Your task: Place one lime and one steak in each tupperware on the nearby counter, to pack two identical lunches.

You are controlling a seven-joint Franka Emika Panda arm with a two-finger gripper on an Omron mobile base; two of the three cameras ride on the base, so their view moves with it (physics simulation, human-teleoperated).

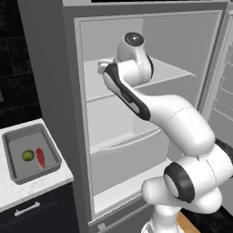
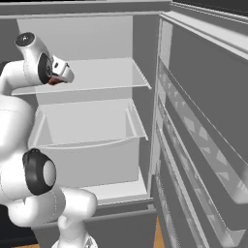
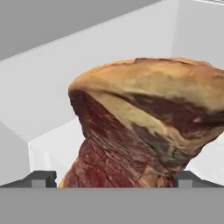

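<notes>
The big grey fridge (image 1: 150,113) stands open, with pale shelves inside. The white robot arm (image 1: 173,123) reaches up onto a high shelf (image 2: 106,72).

Next to the fridge is the white marbled stone counter (image 1: 27,191), over a black cabinet front with a silver handle. On it sits one grey plastic box, the tupperware (image 1: 12,168). Inside it lie a small round green lime (image 1: 28,155) and a flat red steak (image 1: 41,158), just beside each other. So one lunch looks packed.

On the high shelf, a second chunk of red and brown raw steak (image 3: 148,131) is right in front of the two-finger gripper (image 3: 111,179). The fingers (image 3: 41,178) stand wide apart, one on each side of the meat. I think it is already squeezed.

Still to do, I think: carry this steak to a second box, and add one more lime.
</notes>
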